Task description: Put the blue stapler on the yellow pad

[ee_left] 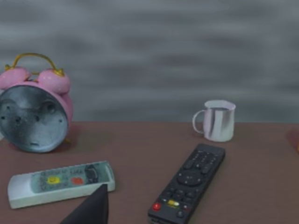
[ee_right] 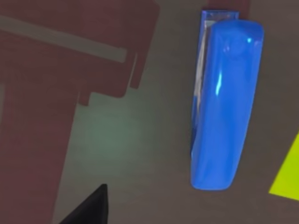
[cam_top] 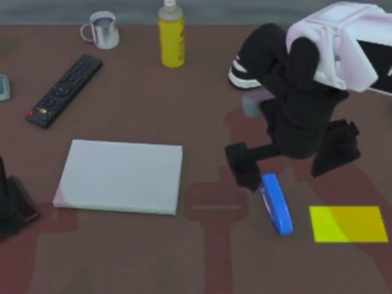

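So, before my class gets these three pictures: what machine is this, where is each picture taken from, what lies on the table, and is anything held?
It is a simulated two-armed AgileX robot at a table. One picture looks down from above; the other two come from cameras on each wrist. The right gripper, fingers spread, hangs above the blue stapler, which lies beside the yellow pad, not on it. Nothing is held. The left gripper is parked at the left edge. Also there: a white board, remote, mug, yellow bottle and pink alarm clock.
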